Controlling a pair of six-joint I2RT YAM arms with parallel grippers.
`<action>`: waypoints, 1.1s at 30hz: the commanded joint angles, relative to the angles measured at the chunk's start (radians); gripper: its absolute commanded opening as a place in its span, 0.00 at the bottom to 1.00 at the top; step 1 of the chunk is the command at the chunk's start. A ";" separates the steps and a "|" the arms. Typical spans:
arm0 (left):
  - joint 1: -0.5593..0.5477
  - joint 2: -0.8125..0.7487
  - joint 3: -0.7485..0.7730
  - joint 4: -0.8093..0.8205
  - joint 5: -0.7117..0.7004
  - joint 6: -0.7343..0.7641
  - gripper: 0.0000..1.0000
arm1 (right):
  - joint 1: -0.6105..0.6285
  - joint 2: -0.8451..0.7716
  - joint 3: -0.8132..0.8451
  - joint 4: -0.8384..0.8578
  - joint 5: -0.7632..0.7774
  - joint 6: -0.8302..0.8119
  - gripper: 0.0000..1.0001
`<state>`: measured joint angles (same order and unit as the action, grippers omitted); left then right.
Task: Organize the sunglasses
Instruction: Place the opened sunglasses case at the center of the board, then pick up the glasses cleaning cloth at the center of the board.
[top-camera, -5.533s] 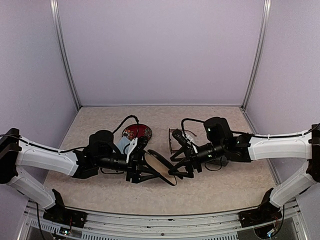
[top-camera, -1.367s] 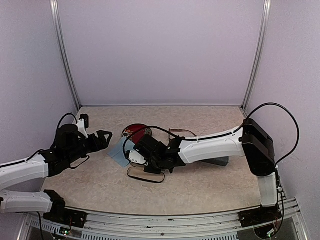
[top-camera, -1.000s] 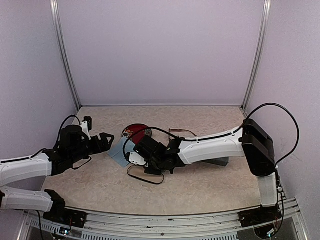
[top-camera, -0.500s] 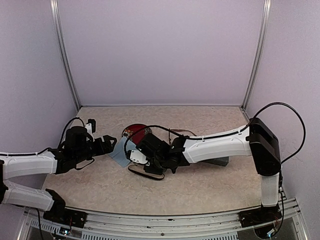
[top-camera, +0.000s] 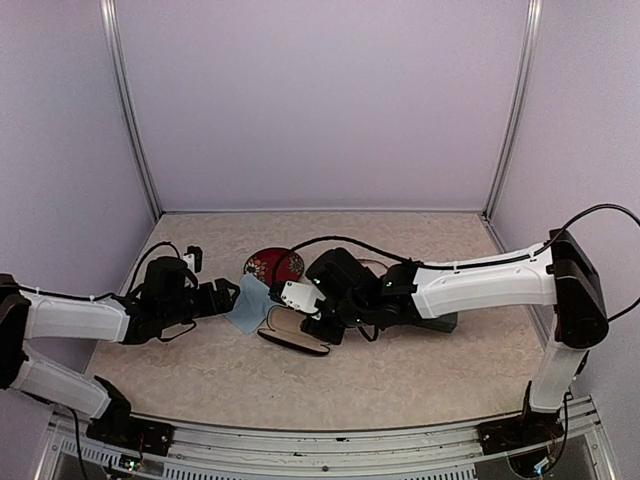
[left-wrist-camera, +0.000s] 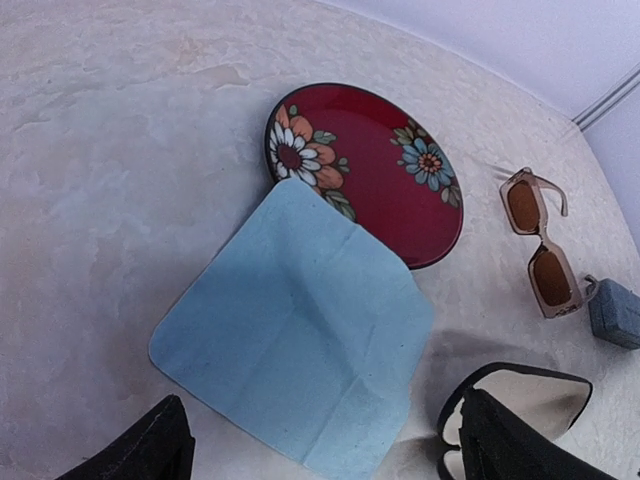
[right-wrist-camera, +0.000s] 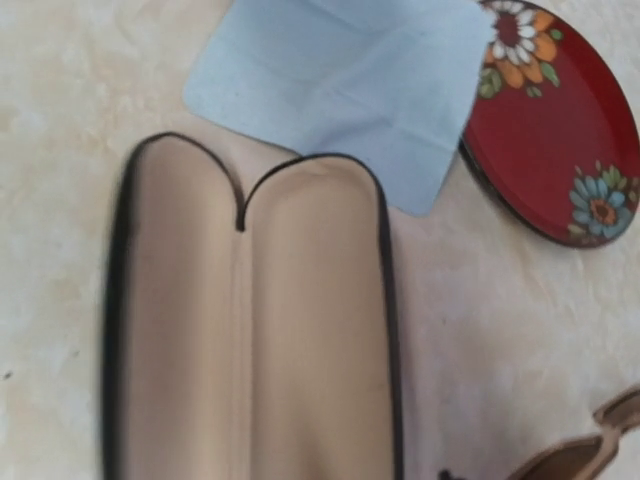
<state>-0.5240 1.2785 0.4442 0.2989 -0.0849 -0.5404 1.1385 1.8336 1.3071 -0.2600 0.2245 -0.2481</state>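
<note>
Light-blue cloth (left-wrist-camera: 295, 330) at centre overlaps the red floral plate (left-wrist-camera: 395, 195) above it; open beige-lined glasses case (left-wrist-camera: 535, 392) lower right.

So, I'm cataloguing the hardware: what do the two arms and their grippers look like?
The left arm and right arm match: white tubular links, black joints, thin black cables looping outside. The left gripper and right gripper are black, with a white part beside each wrist.

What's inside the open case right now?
Only bare beige lining shows in the case; nothing lies in it. One end is cut off in the right wrist view, so that bit is unseen there.
</note>
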 joint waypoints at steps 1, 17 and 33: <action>0.004 0.079 0.055 0.005 -0.025 0.021 0.89 | -0.036 -0.101 -0.093 0.090 -0.112 0.103 0.50; 0.127 0.327 0.228 -0.140 0.011 0.060 0.65 | -0.078 -0.223 -0.279 0.180 -0.181 0.179 0.49; 0.069 0.435 0.326 -0.301 -0.095 0.088 0.47 | -0.095 -0.238 -0.335 0.214 -0.200 0.173 0.49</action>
<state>-0.4202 1.6840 0.7391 0.0608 -0.1299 -0.4690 1.0531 1.6302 0.9890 -0.0753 0.0368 -0.0837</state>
